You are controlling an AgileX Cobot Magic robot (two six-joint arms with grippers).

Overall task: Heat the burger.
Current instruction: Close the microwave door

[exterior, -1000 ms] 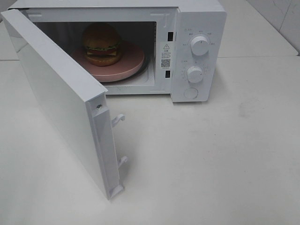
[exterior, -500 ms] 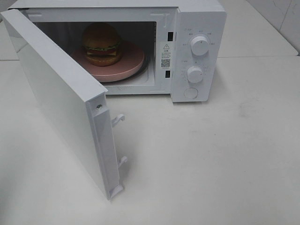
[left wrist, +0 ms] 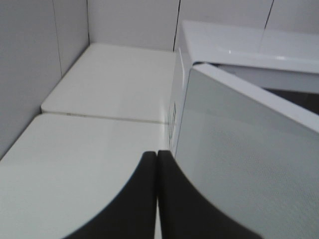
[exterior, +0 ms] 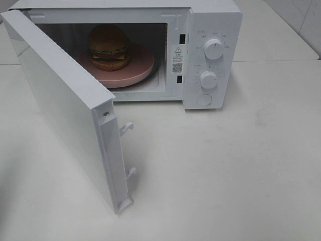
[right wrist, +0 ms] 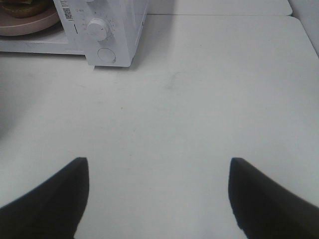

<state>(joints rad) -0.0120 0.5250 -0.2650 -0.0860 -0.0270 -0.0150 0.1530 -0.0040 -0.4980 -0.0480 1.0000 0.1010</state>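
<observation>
1. The burger (exterior: 109, 47) sits in the upper left of the high view, upright on the back left part of a pink plate (exterior: 139, 70) inside the microwave (exterior: 210, 20).
2. It looks light. The glossy bun is probably slippery, and the stacked layers could shift if squeezed or tipped. Any grip would be best low across the sides. Lifting the plate by its rim seems safer still.
3. It seems to need no handling now. It is already in place, so I judge that closing the door comes next, then setting the knobs.
4. The door (exterior: 60, 100) stands wide open, swung toward the lower left of the high view. Two knobs (exterior: 214, 49) and a round button (exterior: 204, 99) sit on the panel at the right.
5. The left claw (left wrist: 157, 155) has its fingers pressed together and grips nothing. It is off to the left of the door's outer face, and does not touch it.
6. The right claw (right wrist: 158, 162) is spread wide and empty. It is over the bare table (right wrist: 199, 99), well apart from the microwave.
7. Neither claw shows in the high view.
</observation>
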